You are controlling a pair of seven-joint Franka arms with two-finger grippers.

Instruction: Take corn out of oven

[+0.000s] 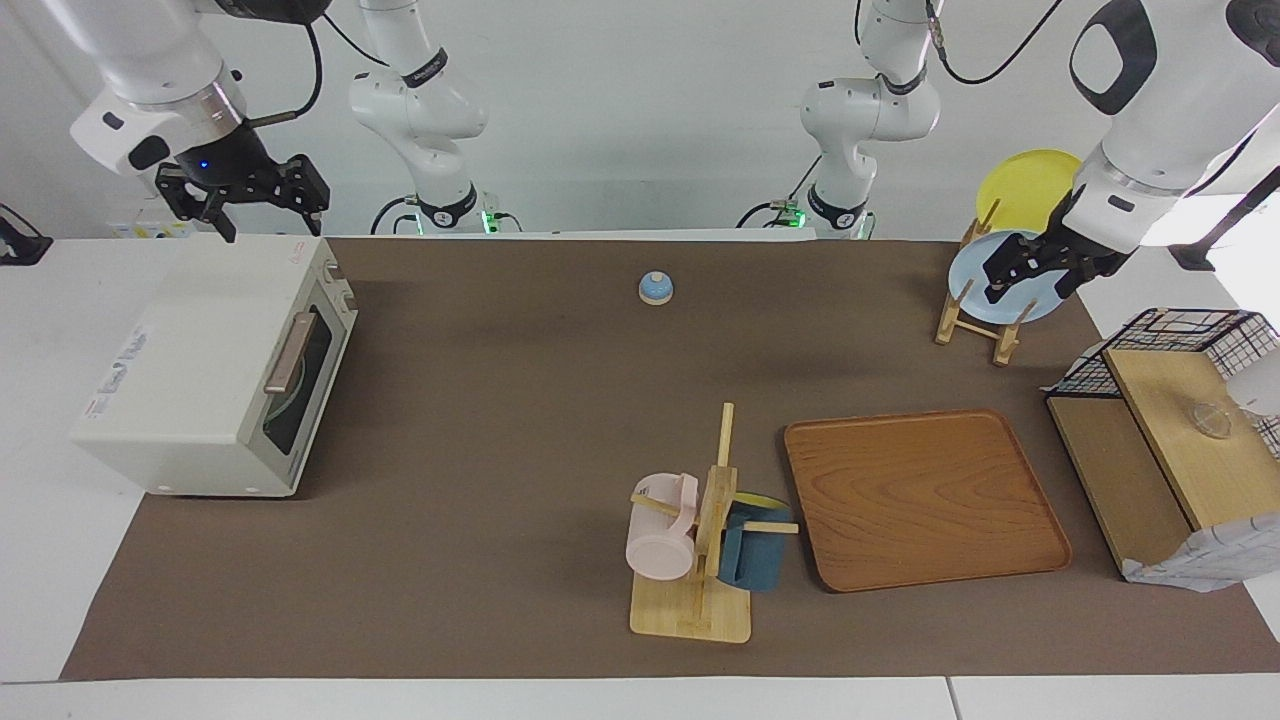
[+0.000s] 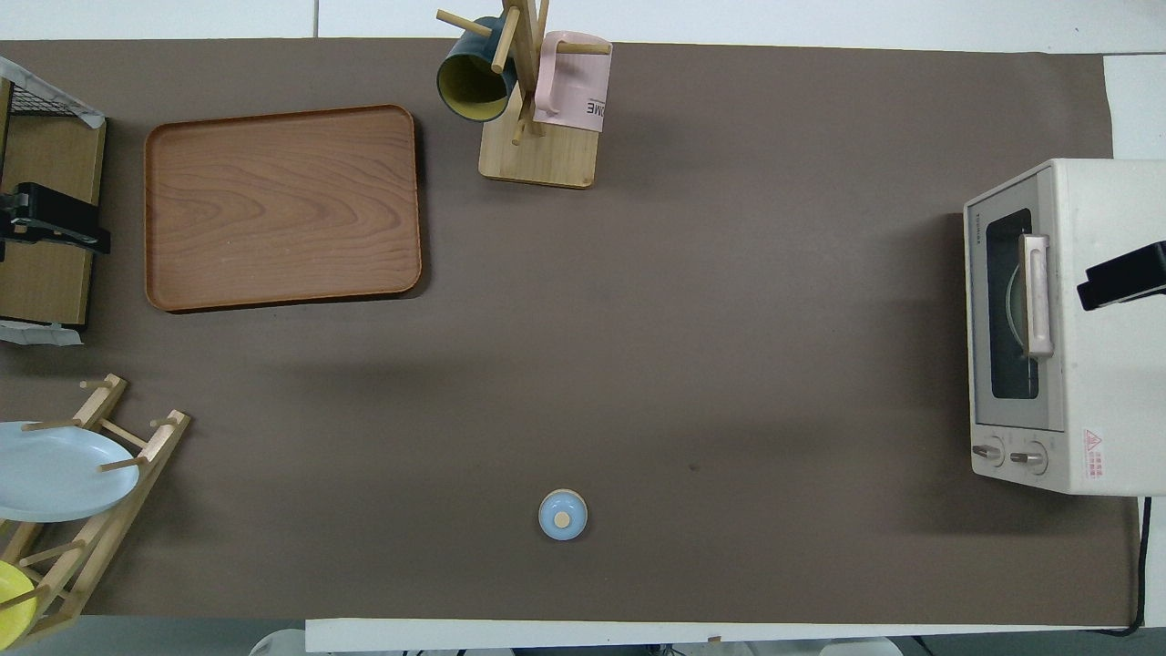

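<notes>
The corn shows in neither view; the oven (image 1: 215, 375) has its dark glass door (image 2: 1011, 305) shut, and only a faint curved shape shows through it. In the overhead view the oven, the blue plate (image 2: 59, 469) and the yellow plate (image 2: 11, 597) run off the edges.

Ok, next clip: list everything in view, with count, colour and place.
oven: 1, cream-white, door shut, right arm's end
bell: 1, blue, mid-table, near robots
mug tree: 1, wooden, pink and dark blue mugs
tray: 1, brown wood, beside mug tree
plate rack: 1, wooden, blue and yellow plates
wire basket: 1, black, left arm's end
right end effector: over oven, open
left end effector: near wire basket
corn: none visible
</notes>
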